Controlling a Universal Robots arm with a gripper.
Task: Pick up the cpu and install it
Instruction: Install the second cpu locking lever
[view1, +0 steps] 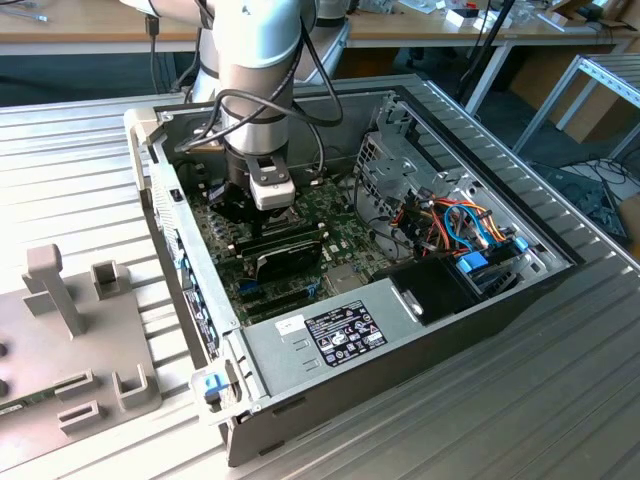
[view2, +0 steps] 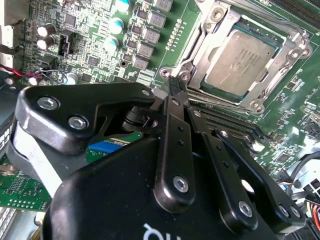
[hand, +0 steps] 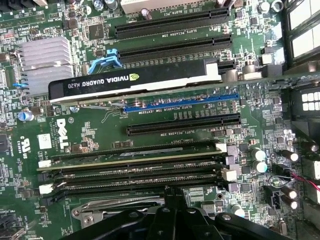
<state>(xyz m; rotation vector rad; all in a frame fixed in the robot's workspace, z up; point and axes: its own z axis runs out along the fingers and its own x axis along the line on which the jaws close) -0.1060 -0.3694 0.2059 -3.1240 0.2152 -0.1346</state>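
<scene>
The cpu (view2: 243, 61), judged light, rigid and fragile, best gripped by opposite edges, lay seated in the socket (view2: 295, 45); the gripper (view2: 176, 85) jaws were closed, empty.

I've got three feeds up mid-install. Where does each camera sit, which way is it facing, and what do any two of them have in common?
Exterior view: off the arm, above and to one side, looking down into the open computer case; the arm and gripper reach inside.
Second wrist view: on the arm, looking past the shut gripper at the cpu lying in its socket.
First wrist view: on the arm, facing the motherboard, graphics card and memory slots.
Shared: all see the motherboard; both wrist views see the gripper's black linkage.
</scene>
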